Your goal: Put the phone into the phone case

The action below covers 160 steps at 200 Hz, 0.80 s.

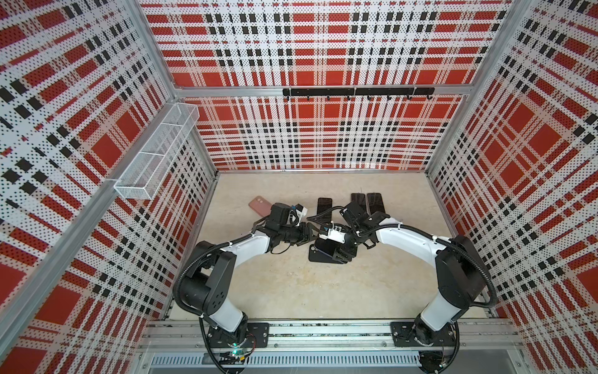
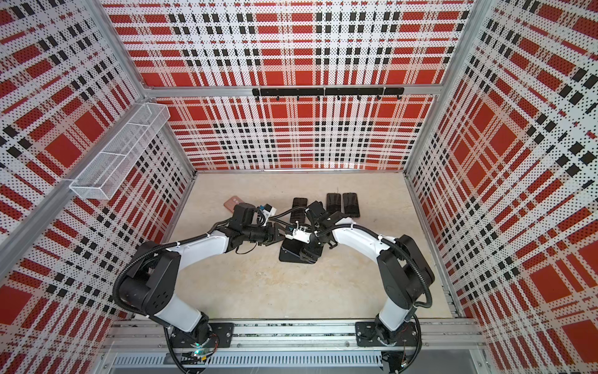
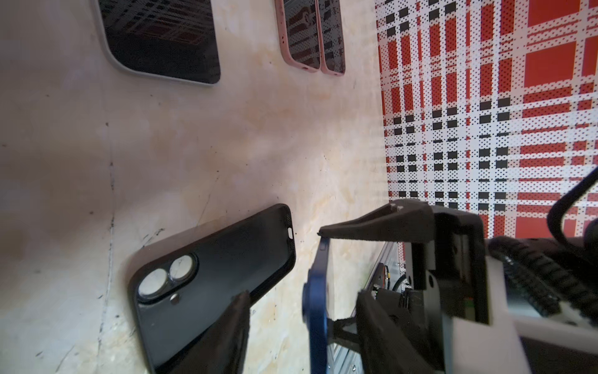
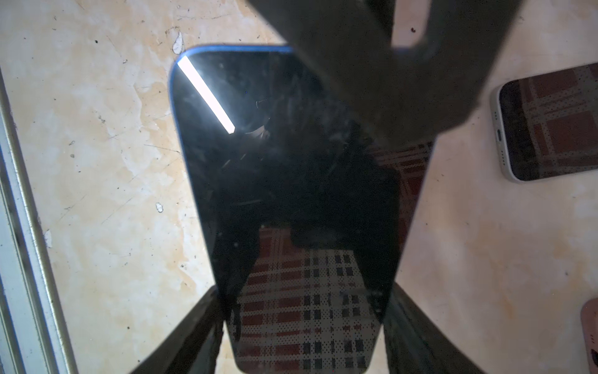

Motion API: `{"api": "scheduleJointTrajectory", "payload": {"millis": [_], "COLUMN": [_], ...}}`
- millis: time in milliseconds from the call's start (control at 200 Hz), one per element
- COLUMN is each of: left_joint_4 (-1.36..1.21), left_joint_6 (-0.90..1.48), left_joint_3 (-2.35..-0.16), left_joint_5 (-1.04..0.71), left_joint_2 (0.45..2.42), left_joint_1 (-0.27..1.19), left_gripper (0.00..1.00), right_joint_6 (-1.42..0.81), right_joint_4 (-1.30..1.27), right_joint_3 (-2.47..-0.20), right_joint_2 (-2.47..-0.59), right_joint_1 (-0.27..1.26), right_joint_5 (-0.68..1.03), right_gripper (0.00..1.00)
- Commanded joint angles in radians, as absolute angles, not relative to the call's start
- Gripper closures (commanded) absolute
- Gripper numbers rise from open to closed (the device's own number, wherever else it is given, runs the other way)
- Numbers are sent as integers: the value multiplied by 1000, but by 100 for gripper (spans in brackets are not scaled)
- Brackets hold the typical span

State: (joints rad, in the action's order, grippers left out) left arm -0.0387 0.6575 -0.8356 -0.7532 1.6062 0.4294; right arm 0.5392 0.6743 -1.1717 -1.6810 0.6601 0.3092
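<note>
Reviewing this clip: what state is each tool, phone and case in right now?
right tool: shut on blue phone.
left tool: open, jaws either side of the blue phone's end.
blue phone: held, not yet in black case.
black case: empty, lying flat, opening up.
grey-cased phone: cased, screen up.
pink-cased phones: cased, screen up, side by side.
</note>
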Motion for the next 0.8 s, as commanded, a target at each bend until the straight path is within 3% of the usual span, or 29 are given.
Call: {"api": "scheduleJointTrajectory", "payload": {"millis": [0,356,596,701,797], "left_joint_4": [-72,-73,-91,-108,-153], "left_joint_6": [653,650,661,673,699], "left_joint_3": [-827,-813,-810,-808,-793], "left_joint_5": [-779,-799,-790,-775,-755], "left_joint_2": [1618,1633,1637,1631,1619], "left_joint_1": [440,464,469,473,477], "left_gripper": [50,61,83,92,98], "right_joint_6": [592,629,653,655,646], "right_joint_4": [654,653,660,650,635], "right_joint_3": [-1203,-1226,-1238,-1231,-1221], "right_joint_2": [-1689,-1709,-1709,-1704,-1692], "right_joint_1": [667,667,668,669,670], "right_joint_5": [342,305,295,279,275], "right_gripper": [67,64,61,54,41]}}
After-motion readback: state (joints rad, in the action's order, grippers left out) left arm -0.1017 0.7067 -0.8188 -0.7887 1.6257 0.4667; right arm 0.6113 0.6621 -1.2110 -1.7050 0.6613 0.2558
